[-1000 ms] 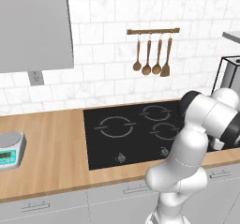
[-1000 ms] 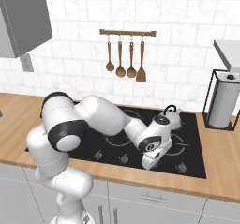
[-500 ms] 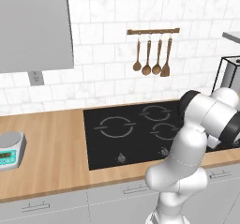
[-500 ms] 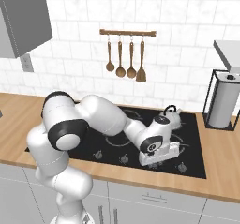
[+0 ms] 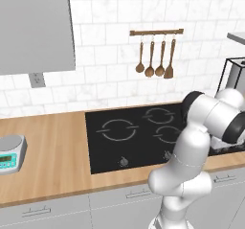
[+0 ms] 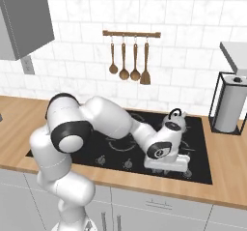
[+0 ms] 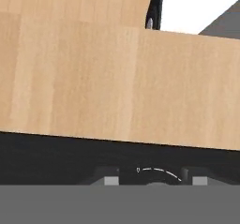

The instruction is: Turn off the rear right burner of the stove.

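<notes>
No readable text, brand or number can be made out anywhere. A greenish display is seen on the small kitchen scale (image 5: 10, 160), but whatever is shown there is far too blurred.

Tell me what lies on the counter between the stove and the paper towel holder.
Nothing: in the right base view, only bare wooden counter separates the stove from the paper towel holder.

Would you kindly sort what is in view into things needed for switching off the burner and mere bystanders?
For the job:
- glossy black glass stove
- its small dark round knobs
- gripper, open

Lying about:
- wooden hanging spoons
- white paper towel roll
- grey kitchen scale
</notes>
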{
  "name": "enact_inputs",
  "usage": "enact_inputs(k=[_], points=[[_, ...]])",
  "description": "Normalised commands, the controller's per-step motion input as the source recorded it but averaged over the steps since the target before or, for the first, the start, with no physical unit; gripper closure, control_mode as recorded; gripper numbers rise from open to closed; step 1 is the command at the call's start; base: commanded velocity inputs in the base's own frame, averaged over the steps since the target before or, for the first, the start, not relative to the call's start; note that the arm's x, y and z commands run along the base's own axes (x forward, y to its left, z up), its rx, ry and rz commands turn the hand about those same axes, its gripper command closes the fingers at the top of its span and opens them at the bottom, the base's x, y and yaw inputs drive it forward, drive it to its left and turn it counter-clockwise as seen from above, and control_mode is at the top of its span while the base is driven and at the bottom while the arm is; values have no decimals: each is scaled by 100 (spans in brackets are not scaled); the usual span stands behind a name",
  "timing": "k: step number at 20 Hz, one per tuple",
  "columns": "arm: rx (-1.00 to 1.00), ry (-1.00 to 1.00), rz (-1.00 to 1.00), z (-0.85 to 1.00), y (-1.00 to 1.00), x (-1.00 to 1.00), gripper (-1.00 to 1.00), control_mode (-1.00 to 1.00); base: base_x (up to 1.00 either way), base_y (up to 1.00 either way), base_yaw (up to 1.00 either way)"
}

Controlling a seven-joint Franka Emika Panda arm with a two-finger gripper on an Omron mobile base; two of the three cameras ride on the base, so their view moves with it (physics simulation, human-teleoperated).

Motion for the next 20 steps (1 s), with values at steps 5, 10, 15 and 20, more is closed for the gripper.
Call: enact_inputs(k=[5,10,15,20], points=[[-1,-8,-63,-13,2,19,100,-100,0,0,0],[-6,-15,-61,-1,18,39,100,-100,0,0,0],[-10,-19,-49,2,37,62,100,-100,0,0,0],[-12,-17,-49,9,41,78,100,-100,0,0,0]])
